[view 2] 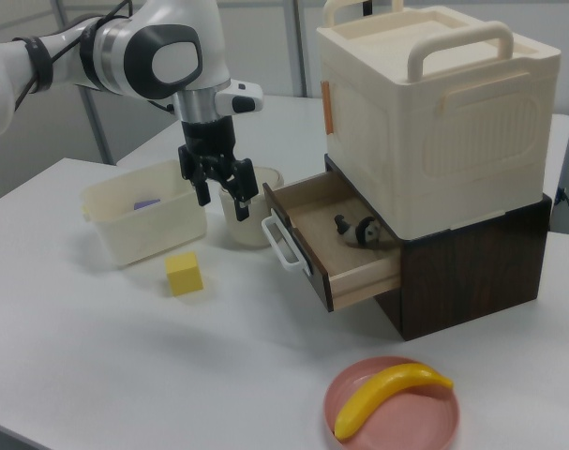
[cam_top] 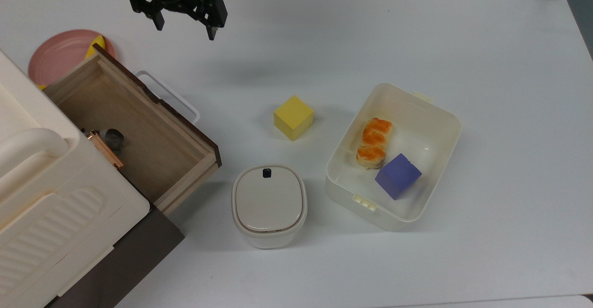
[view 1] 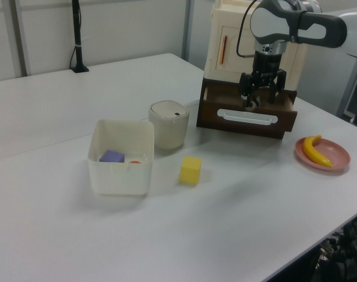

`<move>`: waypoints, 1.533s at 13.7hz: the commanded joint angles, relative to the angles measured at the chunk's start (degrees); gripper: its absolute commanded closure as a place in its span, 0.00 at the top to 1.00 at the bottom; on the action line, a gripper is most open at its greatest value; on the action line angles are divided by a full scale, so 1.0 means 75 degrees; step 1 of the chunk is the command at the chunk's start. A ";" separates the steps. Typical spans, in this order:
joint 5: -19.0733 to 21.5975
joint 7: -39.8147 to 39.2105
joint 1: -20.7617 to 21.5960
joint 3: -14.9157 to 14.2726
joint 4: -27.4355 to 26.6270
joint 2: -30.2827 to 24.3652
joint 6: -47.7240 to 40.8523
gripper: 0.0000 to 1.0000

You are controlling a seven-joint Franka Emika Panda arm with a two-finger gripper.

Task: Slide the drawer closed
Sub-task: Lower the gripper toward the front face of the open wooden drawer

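Observation:
The drawer [cam_top: 139, 127] is a light-wood box with a dark brown front panel and a white loop handle [cam_top: 169, 96]. It stands pulled far out of the dark brown base under the cream cabinet [view 2: 434, 112]. A small dark object [cam_top: 114, 140] lies at its back. My gripper [cam_top: 185, 30] hangs open and empty above the table. In the top view it is just above and to the right of the handle, clear of it. In the left view the gripper [view 1: 259, 101] hovers before the drawer front [view 1: 249, 117]. In the right view the gripper [view 2: 222, 201] is left of the handle [view 2: 282, 242].
A yellow cube [cam_top: 293, 117] and a lidded cream canister [cam_top: 268, 204] sit on the table near the drawer front. A cream tub [cam_top: 444, 113] holds a pastry [cam_top: 373, 142] and a purple cube [cam_top: 398, 175]. A pink plate [view 2: 359, 398] with a banana [view 2: 389, 394] lies beside the cabinet.

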 commanded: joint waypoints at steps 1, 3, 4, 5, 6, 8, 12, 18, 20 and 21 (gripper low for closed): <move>-0.0081 -0.0061 0.0074 -0.0107 -0.0012 -0.0239 -0.0072 1.00; -0.0081 -0.0072 0.0074 -0.0107 -0.0012 -0.0228 -0.0073 1.00; -0.0081 -0.0072 0.0074 -0.0107 -0.0012 -0.0228 -0.0061 1.00; -0.0081 -0.0072 0.0074 -0.0107 -0.0012 -0.0228 -0.0073 1.00; -0.0081 -0.0072 0.0074 -0.0107 -0.0012 -0.0228 -0.0061 1.00; -0.0081 -0.0095 0.0051 -0.0119 -0.0012 -0.0228 -0.0061 1.00; -0.0092 -0.0084 0.0039 -0.0119 -0.0012 -0.0217 -0.0061 1.00; 0.0013 0.1084 0.0039 -0.0119 -0.0012 -0.0170 -0.0049 0.20; 0.0130 0.1858 0.0051 -0.0119 -0.0058 -0.0135 -0.0003 0.08; 0.0142 0.2279 0.0039 -0.0119 -0.0070 -0.0018 0.0056 0.07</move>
